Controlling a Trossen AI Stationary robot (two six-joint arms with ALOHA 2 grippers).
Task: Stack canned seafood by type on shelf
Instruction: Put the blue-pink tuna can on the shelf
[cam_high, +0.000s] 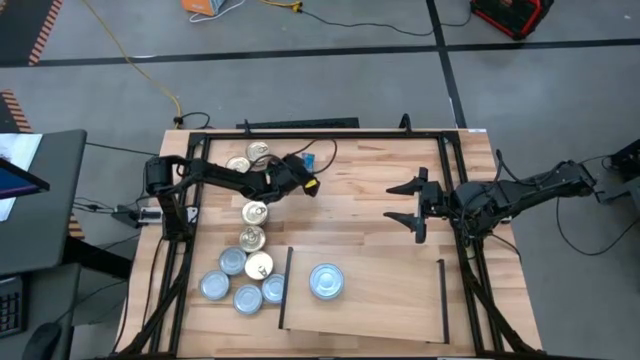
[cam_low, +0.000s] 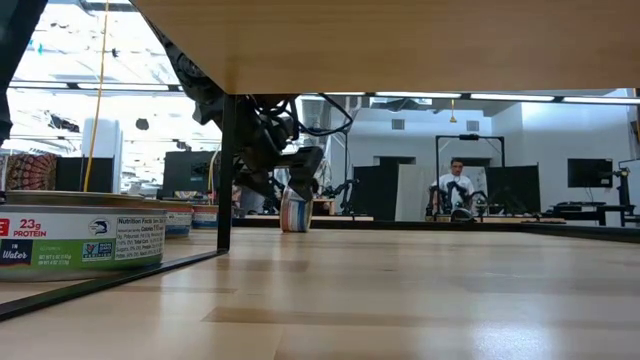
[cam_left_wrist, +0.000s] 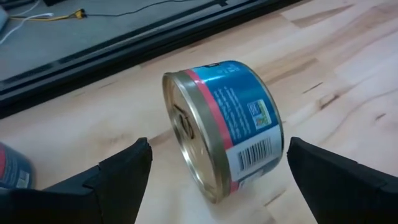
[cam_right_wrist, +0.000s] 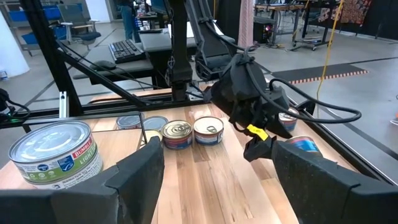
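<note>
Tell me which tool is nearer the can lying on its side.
Left. The left tool is open around the tipped can, a finger on either side. The right tool hovers open far across the table.

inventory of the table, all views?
Shelf: one, pale board, black end strips, near edge.
Silver-lidded tin: one, on the shelf's left part.
Silver-lidded tins: four, clustered left of the shelf.
Gold-lidded tins: five, from that cluster back to the far-left tabletop.
Tipped tin: one, blue label, on its side between the left fingers.
Left gripper: open, around the tipped tin.
Right gripper: open, holding nothing, right of centre.
</note>
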